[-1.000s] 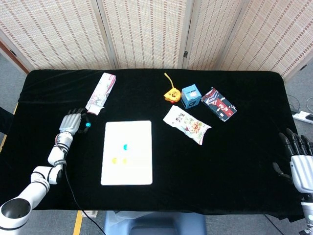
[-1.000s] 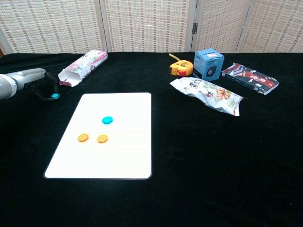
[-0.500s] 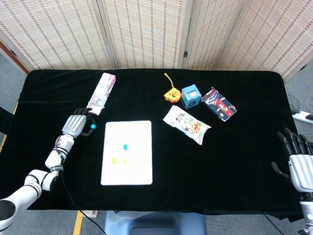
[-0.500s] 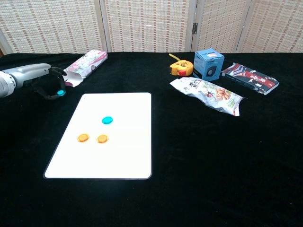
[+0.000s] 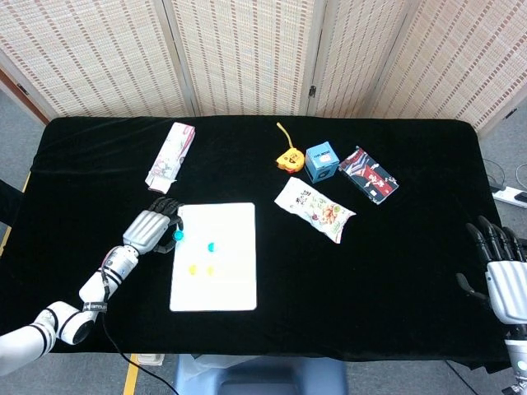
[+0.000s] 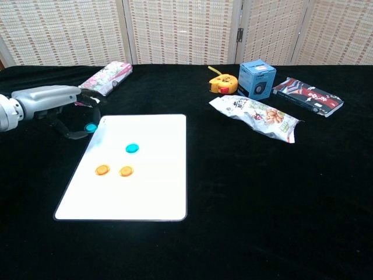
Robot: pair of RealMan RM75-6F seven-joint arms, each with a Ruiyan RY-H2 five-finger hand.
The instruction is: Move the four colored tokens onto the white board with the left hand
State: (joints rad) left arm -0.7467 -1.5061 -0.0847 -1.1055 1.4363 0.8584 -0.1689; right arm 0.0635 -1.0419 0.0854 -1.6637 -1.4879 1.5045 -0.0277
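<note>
The white board lies on the black table. On it sit a cyan token and two orange tokens. My left hand hovers at the board's left edge near its far corner, pinching another cyan token in its fingertips. My right hand hangs open at the table's right edge, holding nothing; the chest view does not show it.
A floral pink packet lies beyond the left hand. At the back right are a yellow tape measure, a blue box, a snack bag and a dark flat box.
My left hand has carried the cyan token toward me and to the right, from beside the pink packet to the board's left edge. The right hand has stayed put.
</note>
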